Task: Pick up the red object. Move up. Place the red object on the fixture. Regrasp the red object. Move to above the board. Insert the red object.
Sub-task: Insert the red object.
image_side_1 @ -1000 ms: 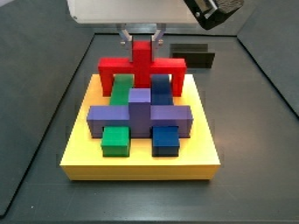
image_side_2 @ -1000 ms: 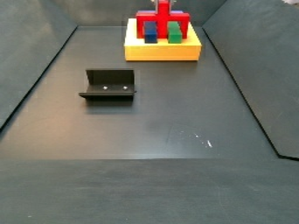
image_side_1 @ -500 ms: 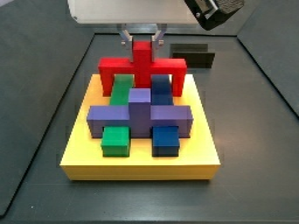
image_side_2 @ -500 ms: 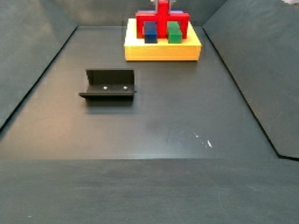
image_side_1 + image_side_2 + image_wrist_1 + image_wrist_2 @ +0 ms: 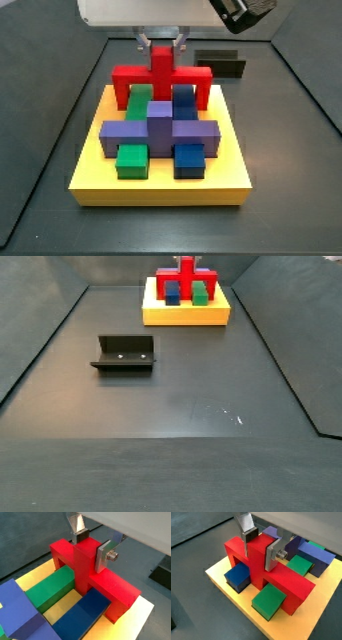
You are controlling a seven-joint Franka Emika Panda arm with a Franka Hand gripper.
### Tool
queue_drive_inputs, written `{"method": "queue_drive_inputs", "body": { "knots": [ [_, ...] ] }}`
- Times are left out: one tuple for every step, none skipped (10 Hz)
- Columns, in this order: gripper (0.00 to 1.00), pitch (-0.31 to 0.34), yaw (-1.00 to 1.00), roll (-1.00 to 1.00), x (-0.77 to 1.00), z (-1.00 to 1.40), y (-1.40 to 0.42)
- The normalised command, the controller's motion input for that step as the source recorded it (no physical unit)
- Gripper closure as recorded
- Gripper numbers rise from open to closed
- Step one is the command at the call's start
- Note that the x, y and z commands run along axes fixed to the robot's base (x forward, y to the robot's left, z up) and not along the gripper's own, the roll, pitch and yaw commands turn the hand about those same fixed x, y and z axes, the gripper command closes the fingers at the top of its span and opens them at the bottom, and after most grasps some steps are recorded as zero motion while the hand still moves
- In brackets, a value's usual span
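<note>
Red is the colour that matters here: the red object (image 5: 85, 572) stands on the board (image 5: 160, 185) at its far edge, the wide bar spanning above a green block (image 5: 52, 591) and a blue block (image 5: 87, 614), one leg down on each outer side of that pair.

Going left to right in a side view, the red bar's left leg comes down beside the green block, the central stem rises in the middle, and the right leg drops beside the blue one. The gripper (image 5: 162, 42) sits directly above, its silver plates pinching the stem from both sides; in both wrist views the fingers (image 5: 271, 554) lie flat against the red faces.

In a side view the fixture (image 5: 123, 353) stands empty on the dark floor, well apart from the board. The purple cross-shaped block (image 5: 159, 132) sits nearer the board's middle, with the near ends of the same green and blue blocks in front.

I judge the step in hand to be the insertion. Whether the legs are fully bottomed I cannot tell. The next move likely calls for a straight push down if needed, then spreading the plates and lifting clear without dragging the stem.
</note>
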Motion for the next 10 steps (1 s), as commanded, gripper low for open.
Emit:
{"method": "queue_drive_inputs", "body": {
  "knots": [
    [1.0, 0.0, 0.13, -0.03, 0.0, -0.17, 0.0],
    [1.0, 0.0, 0.25, -0.03, 0.04, -0.18, 0.0],
    [1.0, 0.0, 0.21, 0.0, 0.04, -0.12, 0.0],
    [1.0, 0.0, 0.2, 0.0, 0.08, -0.12, 0.0],
    [1.0, 0.0, 0.0, 0.0, 0.04, -0.09, 0.0],
    [1.0, 0.0, -0.06, 0.0, 0.02, -0.13, 0.0],
    [1.0, 0.0, -0.27, 0.0, 0.13, -0.33, 0.0],
    [1.0, 0.0, -0.27, 0.0, 0.08, -0.27, 0.0],
    [1.0, 0.0, -0.21, 0.0, 0.03, -0.4, 0.0],
    [1.0, 0.0, -0.12, 0.0, 0.02, -0.59, 0.0]
  ]
}}
